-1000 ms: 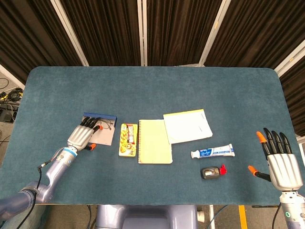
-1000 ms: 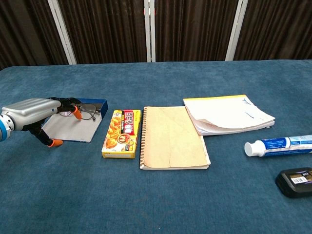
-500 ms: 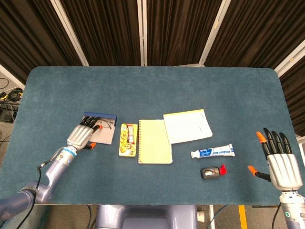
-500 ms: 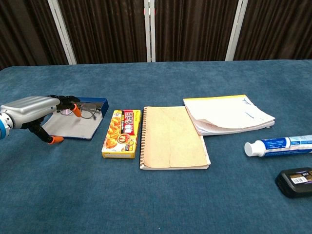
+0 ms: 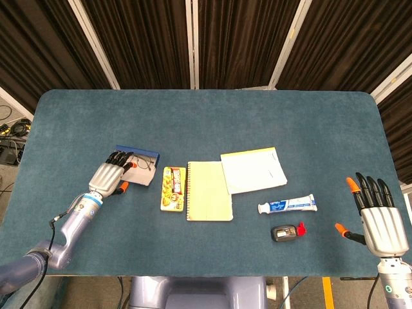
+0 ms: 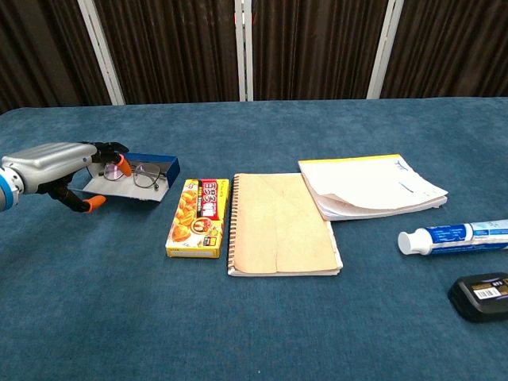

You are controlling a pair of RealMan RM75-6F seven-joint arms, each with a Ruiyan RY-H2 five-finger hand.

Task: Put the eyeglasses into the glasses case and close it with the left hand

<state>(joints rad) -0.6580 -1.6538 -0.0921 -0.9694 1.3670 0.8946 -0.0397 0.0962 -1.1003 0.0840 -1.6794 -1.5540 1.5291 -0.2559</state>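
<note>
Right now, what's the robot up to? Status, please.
Left hand at the glasses case, pushing up its near flap, which is raised off the table. Eyeglasses inside the case. Right hand open, idle. Snack box beside the case, apart from it.

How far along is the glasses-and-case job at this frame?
Done: the eyeglasses already lie inside the open glasses case. In hand: the left hand is at the case's near flap, which looks lifted off the table. Left: the case is not yet closed. The right hand sits open and idle near the table's right edge.
</note>
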